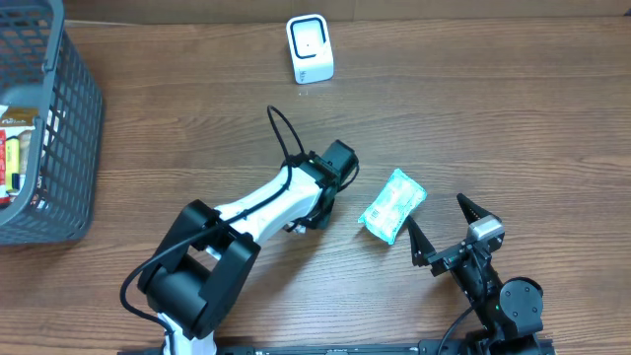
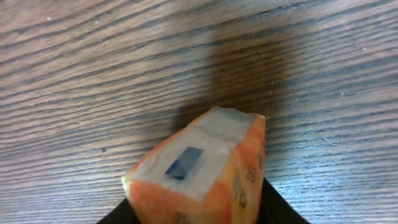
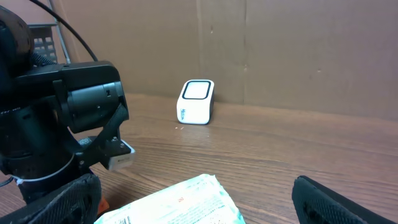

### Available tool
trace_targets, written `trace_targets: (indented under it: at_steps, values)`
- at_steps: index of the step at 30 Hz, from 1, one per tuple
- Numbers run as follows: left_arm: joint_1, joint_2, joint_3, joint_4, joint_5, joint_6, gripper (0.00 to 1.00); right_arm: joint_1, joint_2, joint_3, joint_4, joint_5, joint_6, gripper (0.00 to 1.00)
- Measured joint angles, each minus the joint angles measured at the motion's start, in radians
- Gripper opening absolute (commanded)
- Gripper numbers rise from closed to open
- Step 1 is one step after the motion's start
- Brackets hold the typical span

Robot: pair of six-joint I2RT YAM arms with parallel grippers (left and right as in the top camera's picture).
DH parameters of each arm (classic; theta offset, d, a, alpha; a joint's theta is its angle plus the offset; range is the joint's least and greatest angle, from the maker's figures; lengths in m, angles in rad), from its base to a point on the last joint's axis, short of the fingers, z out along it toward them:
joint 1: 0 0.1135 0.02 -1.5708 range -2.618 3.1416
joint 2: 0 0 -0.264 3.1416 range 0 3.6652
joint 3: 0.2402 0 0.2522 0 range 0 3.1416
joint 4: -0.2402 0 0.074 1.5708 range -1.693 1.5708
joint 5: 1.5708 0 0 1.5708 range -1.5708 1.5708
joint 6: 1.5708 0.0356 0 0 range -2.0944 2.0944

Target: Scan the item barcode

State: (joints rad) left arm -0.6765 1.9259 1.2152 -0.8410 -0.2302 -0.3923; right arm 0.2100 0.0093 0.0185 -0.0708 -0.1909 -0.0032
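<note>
My left pincer [image 1: 312, 205] is gripping an orange packet [image 2: 205, 168] with its jaws narrow, near the middle of the surface [image 1: 513, 108]. I cannot tell if the packet is touching the wood. The white scanner [image 1: 310, 47] is standing at the far side, well apart from it. My right pincer [image 1: 436, 210] is gaping wide at the near right, and a teal packet [image 1: 392, 205] is lying just beside its tips. A grey basket [image 1: 59, 148] is sitting at the far left.

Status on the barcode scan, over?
Left gripper shut on orange-and-white plastic packet. Right gripper open beside teal plastic pouch. Nothing between packet and white box-shaped scanner.
</note>
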Motion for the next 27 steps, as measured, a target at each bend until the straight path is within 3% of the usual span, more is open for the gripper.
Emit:
trace_targets:
  at_steps: [7, 10, 12, 23, 27]
  values:
    - [0.0, -0.002, 0.001, 0.002, -0.006, -0.001, 0.46, 0.0, 0.0, 0.0, -0.001, 0.0, 0.0, 1.0]
    - [0.0, -0.002, 0.004, 0.002, -0.002, -0.001, 0.35, 0.0, 0.0, 0.0, 0.0, 0.0, 0.0, 1.0]
    - [0.0, -0.002, 0.009, -0.002, 0.01, -0.001, 0.33, 0.0, 0.0, 0.0, 0.0, 0.0, 0.0, 1.0]
    - [0.0, -0.002, 0.071, -0.056, 0.035, -0.001, 0.37, 0.0, 0.0, 0.0, 0.0, 0.0, 0.0, 1.0]
    - [0.0, -0.002, 0.071, -0.058, 0.056, -0.002, 0.43, 0.0, 0.0, 0.0, 0.0, 0.0, 0.0, 1.0]
